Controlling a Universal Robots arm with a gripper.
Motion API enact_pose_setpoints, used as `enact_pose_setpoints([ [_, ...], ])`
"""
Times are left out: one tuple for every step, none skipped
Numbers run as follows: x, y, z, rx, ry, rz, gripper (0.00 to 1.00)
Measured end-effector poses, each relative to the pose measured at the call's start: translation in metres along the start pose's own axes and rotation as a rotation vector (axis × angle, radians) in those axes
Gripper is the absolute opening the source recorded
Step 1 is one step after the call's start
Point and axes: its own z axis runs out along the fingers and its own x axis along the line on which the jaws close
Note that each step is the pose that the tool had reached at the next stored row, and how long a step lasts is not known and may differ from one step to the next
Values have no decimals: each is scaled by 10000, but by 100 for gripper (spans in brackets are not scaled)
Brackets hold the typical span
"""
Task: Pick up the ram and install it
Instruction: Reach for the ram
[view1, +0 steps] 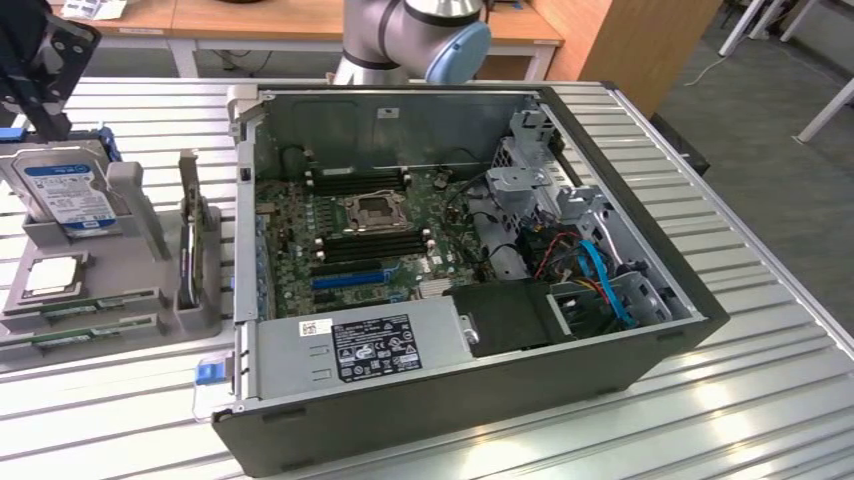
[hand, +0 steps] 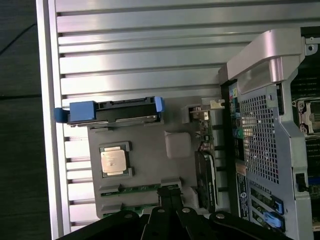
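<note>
Pincer (hand: 170, 196) is pinched shut on nothing, hanging over the grey tray (hand: 150, 162) just past the end of its edge slots. The ram (hand: 131, 189) lies unlifted in one of those slots, a second stick (hand: 130, 206) beside it, so pickup and install are both left to do. Beyond the tray stands the open computer case (view1: 641, 350) – its memory slots look empty

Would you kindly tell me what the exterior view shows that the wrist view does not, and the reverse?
Exterior view: the labelled power supply and blue cables inside the case. Wrist view: the perforated rear panel. Both: the grey tray carrying the hard drive, processor chip and green ram sticks.
</note>
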Motion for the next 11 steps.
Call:
enact_pose_setpoints([
  [20,-2,0,0,0,5,10],
  [41,-4,0,0,0,12,10],
  [62,-7,0,1,-1,19,10],
  [82,-9,0,1,0,25,10],
  [102,-10,1,1,-2,31,10],
  [121,-13,1,1,-2,38,10],
  [140,-15,2,1,-2,43,10],
  [159,-16,2,1,-2,50,10],
  [178,-18,2,1,-2,56,10],
  [198,-21,2,2,-2,63,10],
  [218,-22,2,1,-3,70,10],
])
